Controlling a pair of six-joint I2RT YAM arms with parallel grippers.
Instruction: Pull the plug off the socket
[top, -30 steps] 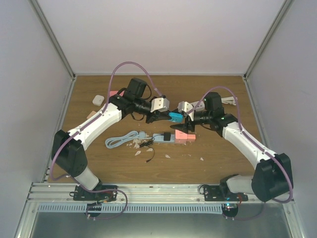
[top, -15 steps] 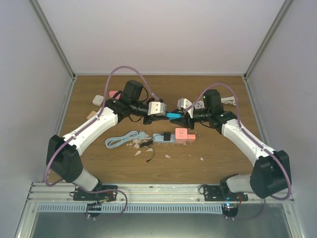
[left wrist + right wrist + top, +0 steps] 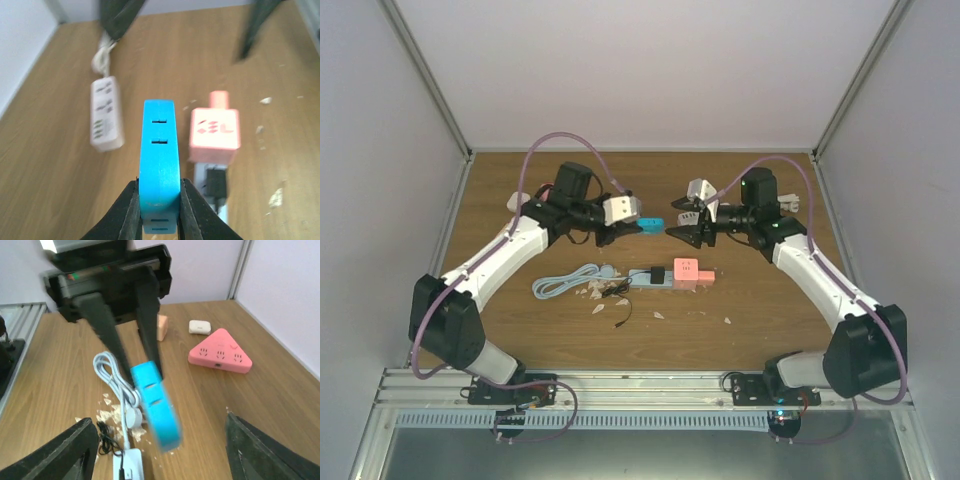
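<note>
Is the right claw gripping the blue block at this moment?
No, the right claw is open and apart from the blue block, which the left claw holds.

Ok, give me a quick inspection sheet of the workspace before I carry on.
Surface: wooden table, littered with pale chips.
Job's things: blue socket block held in the air, visible slots empty; black plug on the pale strip beside the pink cube socket.
Clutter: white power strip, pink triangular socket, small white case.
End effectors: left end effector shut on the blue socket block; right end effector open, empty.
Cables: pale coiled cord on the table.
Surroundings: plain white walls; nothing else seen.
</note>
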